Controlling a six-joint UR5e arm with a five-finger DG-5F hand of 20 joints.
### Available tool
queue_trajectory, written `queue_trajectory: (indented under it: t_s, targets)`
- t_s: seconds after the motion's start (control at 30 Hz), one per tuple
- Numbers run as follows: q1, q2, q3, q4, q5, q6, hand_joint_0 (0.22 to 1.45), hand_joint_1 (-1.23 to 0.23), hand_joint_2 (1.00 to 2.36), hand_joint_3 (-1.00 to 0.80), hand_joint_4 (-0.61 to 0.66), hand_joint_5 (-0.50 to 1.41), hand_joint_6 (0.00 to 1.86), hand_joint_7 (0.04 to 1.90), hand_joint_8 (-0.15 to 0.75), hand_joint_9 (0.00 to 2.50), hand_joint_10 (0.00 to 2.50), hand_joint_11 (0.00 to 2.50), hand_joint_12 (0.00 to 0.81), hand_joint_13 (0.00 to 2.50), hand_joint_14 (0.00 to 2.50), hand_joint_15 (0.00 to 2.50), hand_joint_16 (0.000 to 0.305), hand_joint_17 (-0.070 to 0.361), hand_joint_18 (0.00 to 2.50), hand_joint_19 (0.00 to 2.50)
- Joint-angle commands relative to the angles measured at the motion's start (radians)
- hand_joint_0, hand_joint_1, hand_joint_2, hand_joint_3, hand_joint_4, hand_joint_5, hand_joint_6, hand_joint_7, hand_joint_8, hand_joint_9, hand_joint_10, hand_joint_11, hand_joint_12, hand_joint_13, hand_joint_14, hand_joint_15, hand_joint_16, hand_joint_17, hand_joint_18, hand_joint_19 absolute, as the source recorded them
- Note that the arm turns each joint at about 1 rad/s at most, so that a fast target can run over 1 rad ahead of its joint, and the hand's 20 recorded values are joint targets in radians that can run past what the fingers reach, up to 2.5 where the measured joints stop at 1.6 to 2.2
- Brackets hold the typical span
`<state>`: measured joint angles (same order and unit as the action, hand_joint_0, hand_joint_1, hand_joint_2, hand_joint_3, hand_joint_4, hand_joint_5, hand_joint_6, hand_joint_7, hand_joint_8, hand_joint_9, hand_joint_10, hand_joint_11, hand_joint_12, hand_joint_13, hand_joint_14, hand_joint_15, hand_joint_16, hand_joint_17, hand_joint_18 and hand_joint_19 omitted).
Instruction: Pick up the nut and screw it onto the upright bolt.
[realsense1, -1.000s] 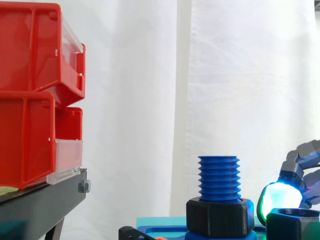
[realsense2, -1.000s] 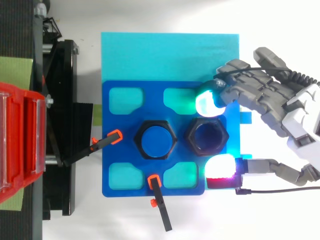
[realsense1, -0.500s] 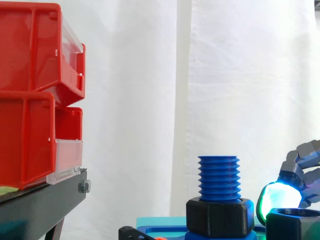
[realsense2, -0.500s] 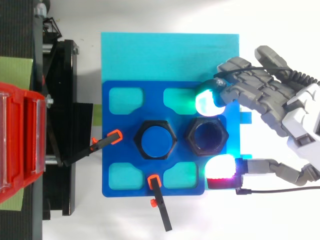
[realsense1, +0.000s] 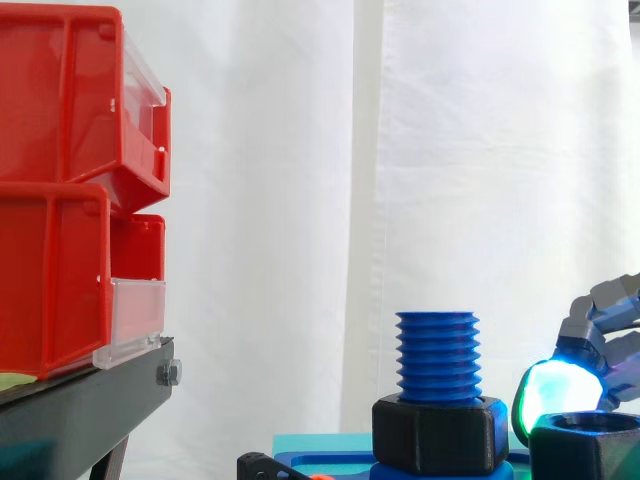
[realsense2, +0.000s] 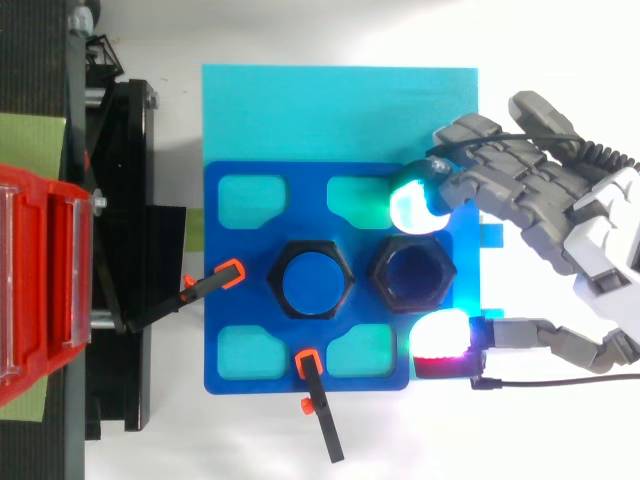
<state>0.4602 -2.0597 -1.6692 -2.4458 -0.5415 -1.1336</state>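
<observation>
1. Black and hexagonal, the loose nut (realsense1: 585, 450) was seen nearest, low over the blue base plate (realsense2: 225, 270) and just beside the bolt.
2. It was pinched by the hand (realsense2: 530, 200) between a cyan-green fingertip (realsense2: 418, 203) and a magenta-red thumb pad (realsense2: 443, 337).
3. The upright blue bolt (realsense1: 437, 355) was ringed at its foot by a second black nut (realsense1: 440, 435).
4. Red bins (realsense1: 60, 200) on a black stand (realsense1: 80, 405) were backed by the white curtain (realsense1: 300, 200).
</observation>
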Motion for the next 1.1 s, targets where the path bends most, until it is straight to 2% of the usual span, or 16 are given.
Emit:
queue_trajectory:
  t_s: [0.0, 0.27, 0.57, 0.6, 0.7, 0.77, 0.8, 0.97, 1.0, 1.07]
  targets:
    - [-0.002, 0.001, 0.003, -0.013, 0.0, 0.0, 0.49, -0.81, 1.0, -0.5, 0.25, -0.22, 0.5, 1.05, 0.258, 0.41, 0.0, 0.0, 0.301, 0.41, 0.0, 0.0, 0.029, 0.065, 0.13, 0.0]
    - [-0.003, 0.0, 0.006, -0.015, 0.0, 0.008, 0.53, -0.77, 1.0, -0.5, 0.25, -0.2, 0.5, 1.17, 0.256, 0.48, 0.0, 0.0, 0.279, 0.47, 0.0, 0.0, 0.023, 0.052, 0.19, 0.0]
    - [-0.009, 0.001, 0.011, -0.025, -0.005, 0.063, 0.53, -0.76, 1.0, -0.5, 0.25, -0.2, 0.5, 1.19, 0.258, 0.5, 0.0, 0.0, 0.276, 0.49, 0.0, 0.0, 0.022, 0.05, 0.2, 0.0]
    - [-0.011, 0.001, 0.023, -0.045, -0.012, 0.087, 0.54, -0.75, 1.0, -0.5, 0.25, -0.2, 0.5, 1.19, 0.259, 0.5, 0.0, 0.0, 0.276, 0.49, 0.0, 0.0, 0.022, 0.05, 0.2, 0.0]
    - [-0.012, 0.013, 0.025, -0.079, -0.028, 0.121, 0.53, -0.75, 1.0, -0.5, 0.25, -0.2, 0.5, 1.19, 0.259, 0.5, 0.0, 0.0, 0.277, 0.49, 0.0, 0.0, 0.022, 0.049, 0.2, 0.0]
    - [-0.015, 0.029, 0.025, -0.124, -0.041, 0.175, 0.53, -0.75, 1.0, -0.5, 0.25, -0.2, 0.5, 1.19, 0.259, 0.5, 0.0, 0.0, 0.277, 0.49, 0.0, 0.0, 0.022, 0.05, 0.2, 0.0]
    - [-0.018, 0.043, 0.025, -0.154, -0.046, 0.221, 0.53, -0.75, 1.0, -0.5, 0.25, -0.2, 0.5, 1.19, 0.259, 0.5, 0.0, 0.0, 0.276, 0.49, 0.0, 0.0, 0.022, 0.05, 0.2, 0.0]
    - [-0.021, 0.081, 0.025, -0.228, -0.046, 0.275, 0.53, -0.74, 1.0, -0.5, 0.24, -0.2, 0.5, 1.18, 0.261, 0.5, 0.0, 0.0, 0.275, 0.49, 0.0, 0.0, 0.022, 0.049, 0.2, 0.0]
    - [-0.023, 0.11, 0.026, -0.268, -0.046, 0.278, 0.53, -0.74, 1.0, -0.5, 0.25, -0.2, 0.5, 1.19, 0.261, 0.5, 0.0, 0.0, 0.276, 0.49, 0.0, 0.0, 0.022, 0.05, 0.2, 0.0]
    - [-0.025, 0.133, 0.025, -0.298, -0.046, 0.275, 0.53, -0.74, 1.0, -0.5, 0.24, -0.19, 0.5, 1.19, 0.261, 0.5, 0.0, 0.0, 0.276, 0.49, 0.0, 0.0, 0.022, 0.05, 0.2, 0.0]
